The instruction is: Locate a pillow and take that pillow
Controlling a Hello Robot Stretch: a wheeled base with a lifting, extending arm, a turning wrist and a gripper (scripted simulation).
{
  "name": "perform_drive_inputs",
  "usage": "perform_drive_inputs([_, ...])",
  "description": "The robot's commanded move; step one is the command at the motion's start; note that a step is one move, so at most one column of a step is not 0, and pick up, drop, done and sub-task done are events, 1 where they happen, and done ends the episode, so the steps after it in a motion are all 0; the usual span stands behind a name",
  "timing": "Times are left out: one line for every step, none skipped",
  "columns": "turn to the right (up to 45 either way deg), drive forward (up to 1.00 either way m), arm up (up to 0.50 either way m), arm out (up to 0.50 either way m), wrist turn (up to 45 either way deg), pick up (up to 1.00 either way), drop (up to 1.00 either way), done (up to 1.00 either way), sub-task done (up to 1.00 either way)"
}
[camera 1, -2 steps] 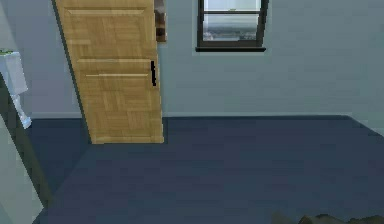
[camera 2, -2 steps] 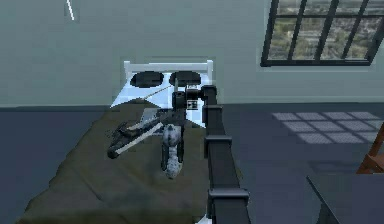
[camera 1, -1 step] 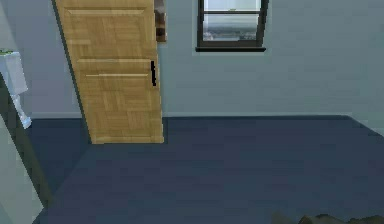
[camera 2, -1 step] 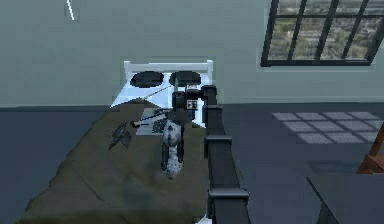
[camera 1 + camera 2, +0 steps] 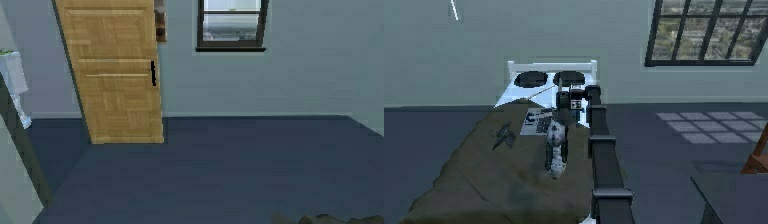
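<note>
Two dark rounded pillows [image 5: 532, 78] sit against the white headboard [image 5: 551, 66] at the 12 o'clock end of the olive-blanketed bed [image 5: 484, 170]; the dark claw [image 5: 561, 120] shows around 5 o'clock of them. Can't tell if it's grasping anything tbh; the bedding's right behind it.

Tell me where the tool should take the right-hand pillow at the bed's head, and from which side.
Take the pillow by its near edge, coming in over the olive blanket. It sits against the white headboard, so its far edge looks blocked, and the second pillow crowds its picture-left side. The tool stands near that edge.
</note>
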Motion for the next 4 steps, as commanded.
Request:
perform_drive_inputs([0.0,0.0,-0.3,0.0,0.0,0.0,0.0,0.0,0.0])
perform_drive_inputs([0.0,0.0,0.0,0.0,0.0,1.0,0.0,0.0,0.0])
perform_drive_inputs([0.0,0.0,0.1,0.0,0.0,0.0,0.0,0.0,0.0])
perform_drive_inputs([0.0,0.0,0.0,0.0,0.0,0.0,0.0,1.0,0.0])
